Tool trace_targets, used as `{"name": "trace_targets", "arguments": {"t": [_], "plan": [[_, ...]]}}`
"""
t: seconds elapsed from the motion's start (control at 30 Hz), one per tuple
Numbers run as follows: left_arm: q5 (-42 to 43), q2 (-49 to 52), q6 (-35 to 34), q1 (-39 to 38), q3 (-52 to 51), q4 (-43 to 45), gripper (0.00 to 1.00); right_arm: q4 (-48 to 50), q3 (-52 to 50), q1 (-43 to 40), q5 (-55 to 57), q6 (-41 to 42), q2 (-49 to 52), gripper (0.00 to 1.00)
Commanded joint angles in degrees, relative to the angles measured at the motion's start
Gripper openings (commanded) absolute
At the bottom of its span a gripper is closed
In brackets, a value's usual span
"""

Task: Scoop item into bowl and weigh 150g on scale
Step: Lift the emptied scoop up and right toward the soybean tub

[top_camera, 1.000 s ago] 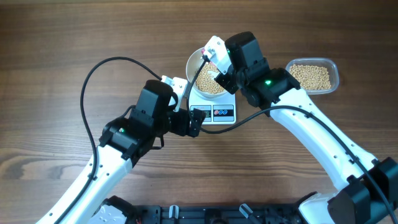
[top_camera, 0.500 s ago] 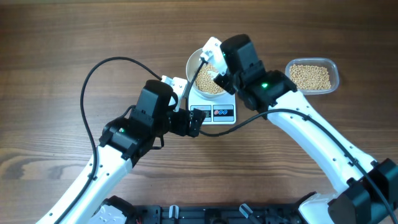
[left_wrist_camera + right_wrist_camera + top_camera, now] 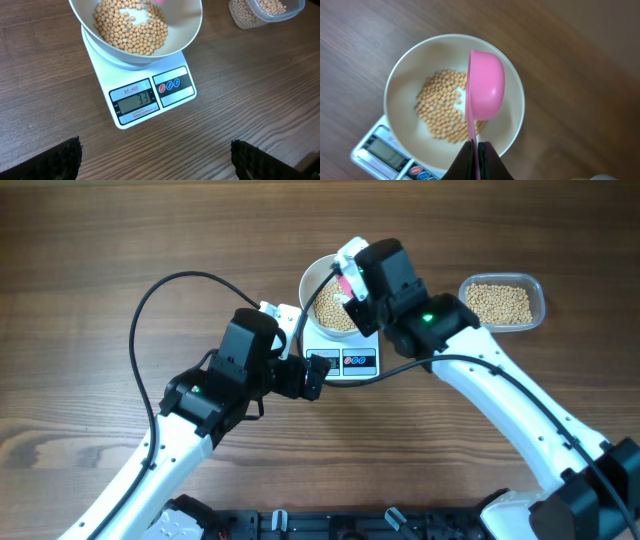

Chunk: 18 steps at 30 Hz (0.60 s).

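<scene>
Right fingers (image 3: 492,165) are clamping a pink plastic scoop (image 3: 485,85) edge-on over the round white bowl (image 3: 402,82), handle pointing down-frame. Left fingers (image 3: 55,162) are standing apart.

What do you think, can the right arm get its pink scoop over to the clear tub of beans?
Probably yes. The right gripper holds the pink scoop over the bowl, and the clear tub sits open on that arm's own side, with only the arm itself over the table between bowl and tub.
</scene>
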Motion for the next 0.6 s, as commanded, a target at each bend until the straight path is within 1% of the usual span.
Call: {"name": "trace_targets", "arguments": {"t": [0.0, 0.2, 0.3, 0.43, 0.57], "plan": [[-0.3, 0.1, 1.1, -0.2, -0.1, 0.0, 1.00, -1.4, 1.2, -3.5, -3.4, 9.1, -4.3, 0.04], [-0.3, 0.1, 1.1, -0.2, -0.1, 0.0, 1.00, -2.0, 1.2, -10.7, -10.2, 9.6, -11.0, 0.04], [-0.3, 0.1, 1.1, -0.2, -0.1, 0.0, 1.00, -4.3, 1.2, -14.7, -10.2, 11.8, -13.7, 0.04], [-0.3, 0.1, 1.1, -0.2, -0.1, 0.0, 1.00, -9.5, 1.2, -20.9, -9.7, 11.5, -15.3, 0.04], [-0.3, 0.1, 1.1, -0.2, -0.1, 0.0, 1.00, -14.0, 1.2, -27.4, -3.7, 11.5, -14.9, 0.04]]}}
